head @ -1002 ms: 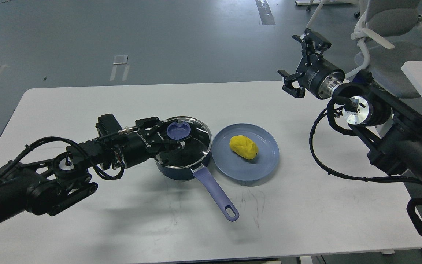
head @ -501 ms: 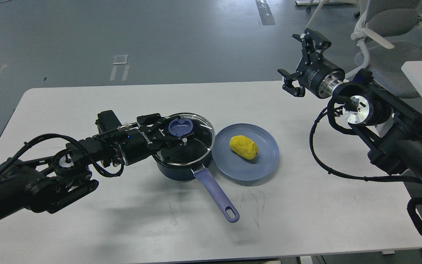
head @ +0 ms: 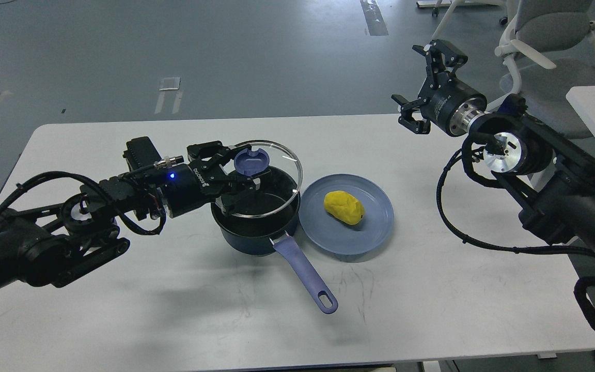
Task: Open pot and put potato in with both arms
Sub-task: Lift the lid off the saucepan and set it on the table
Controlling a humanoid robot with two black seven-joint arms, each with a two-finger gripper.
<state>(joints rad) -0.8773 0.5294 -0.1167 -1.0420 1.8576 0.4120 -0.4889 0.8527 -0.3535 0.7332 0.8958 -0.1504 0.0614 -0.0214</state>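
L gripper (head: 243, 173) pinched on the lid's blue knob (head: 251, 161), fingers either side of it; the glass lid (head: 269, 178) is held tilted, its far edge raised, above the pot (head: 256, 227), so the dark pot interior shows below. Judgement: lid is glass w/ metal rim, stiff, prob. moderately heavy for a knob pinch, fragile if dropped or knocked on the pot rim; knob is the only sensible hold, smooth plastic, could rotate in the pinch and let the lid swing. Should be set down flat on bare table (head: 122, 310), clear of the pot. Pot sits near table centre, handle (head: 305, 276) pointing toward the near edge and a bit R; no arm holds the pot itself, so any drag from the lid could shift it. Just R of pot, touching or nearly so (can't tell), blue plate (head: 375, 232) w/ the potato (head: 344, 207) lying on it, roughly mid-plate. Potato: yellow, lumpy, looks like a toy/prop, likely light and a bit compliant, matte not slippery; best taken across its short axis from above, plate rim is low so shouldn't obstruct. R gripper (head: 421, 85) hangs in the air past the table's far R corner, well apart from potato, fingers spread wide, holding nothing. Judgement: lid-off step under way, potato not yet approached.
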